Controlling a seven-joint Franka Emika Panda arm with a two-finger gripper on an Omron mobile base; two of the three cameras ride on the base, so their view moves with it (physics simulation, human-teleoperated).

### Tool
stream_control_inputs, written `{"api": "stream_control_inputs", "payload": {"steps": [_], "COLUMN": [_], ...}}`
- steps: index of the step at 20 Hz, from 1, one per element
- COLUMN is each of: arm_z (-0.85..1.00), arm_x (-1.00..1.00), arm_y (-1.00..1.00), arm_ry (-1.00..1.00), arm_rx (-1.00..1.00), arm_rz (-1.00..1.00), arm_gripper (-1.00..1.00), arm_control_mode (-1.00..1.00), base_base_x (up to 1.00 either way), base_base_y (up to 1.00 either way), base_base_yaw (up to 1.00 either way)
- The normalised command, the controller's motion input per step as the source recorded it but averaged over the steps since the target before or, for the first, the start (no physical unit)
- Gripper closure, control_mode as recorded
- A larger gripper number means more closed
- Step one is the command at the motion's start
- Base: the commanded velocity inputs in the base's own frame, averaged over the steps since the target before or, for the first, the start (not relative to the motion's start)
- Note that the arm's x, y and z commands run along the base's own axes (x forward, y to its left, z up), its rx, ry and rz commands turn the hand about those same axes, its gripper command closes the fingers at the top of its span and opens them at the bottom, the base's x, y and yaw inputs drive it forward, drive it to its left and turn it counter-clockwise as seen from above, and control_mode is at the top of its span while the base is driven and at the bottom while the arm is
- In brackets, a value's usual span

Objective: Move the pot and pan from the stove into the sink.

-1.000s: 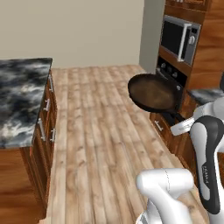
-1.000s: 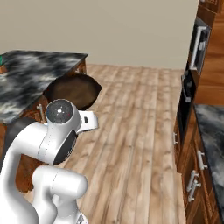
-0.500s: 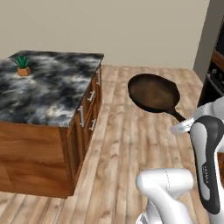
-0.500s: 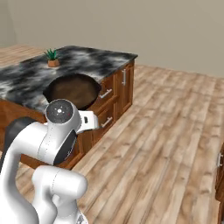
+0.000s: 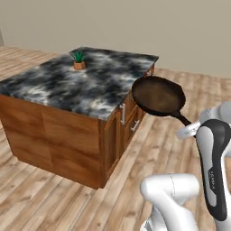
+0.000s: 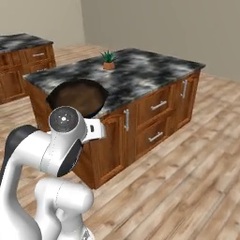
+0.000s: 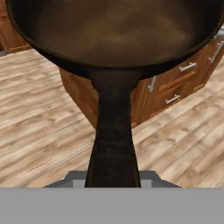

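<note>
The pan (image 5: pixel 159 96) is a shallow dark brown skillet with a black rim, held level in the air beside the island's corner. Its long black handle (image 5: pixel 181 118) runs back into my gripper (image 5: pixel 187 124), which is shut on it. In the right base view the pan (image 6: pixel 77 97) hangs in front of the island's near edge, just past my arm's round joint. The hand view looks along the handle (image 7: pixel 113 144) into the pan's bowl (image 7: pixel 114 30). The pot, the stove and the sink are out of view.
A wooden kitchen island with a black-and-grey marbled top (image 5: pixel 85 85) (image 6: pixel 150 75) stands ahead, with a small potted plant (image 5: pixel 79 61) (image 6: pixel 108 60) on it. Another marbled counter (image 6: pixel 23 42) is at the far left. Open wooden floor (image 6: pixel 187 164) lies to the right.
The whole picture has swung: the camera has turned away from the oven wall, and the island now stands in front. The pan stays in my gripper the same way.
</note>
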Motion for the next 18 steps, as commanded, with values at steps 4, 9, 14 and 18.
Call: {"api": "stream_control_inputs", "payload": {"steps": [4,9,14,18], "arm_z": [0.00,0.00,0.00,0.00], "arm_x": [0.00,0.00,0.00,0.00], "arm_y": [0.00,0.00,0.00,0.00], "arm_ry": [0.00,0.00,0.00,0.00], "arm_rx": [0.00,0.00,0.00,0.00], "arm_rz": [0.00,0.00,0.00,0.00], "arm_gripper": [1.00,1.00,1.00,1.00], "arm_control_mode": [1.00,1.00,1.00,1.00], "base_base_x": [-0.03,-0.04,-0.04,-0.04], "base_base_y": [0.00,0.00,0.00,0.00], "base_base_yaw": [0.50,0.50,0.50,0.50]}}
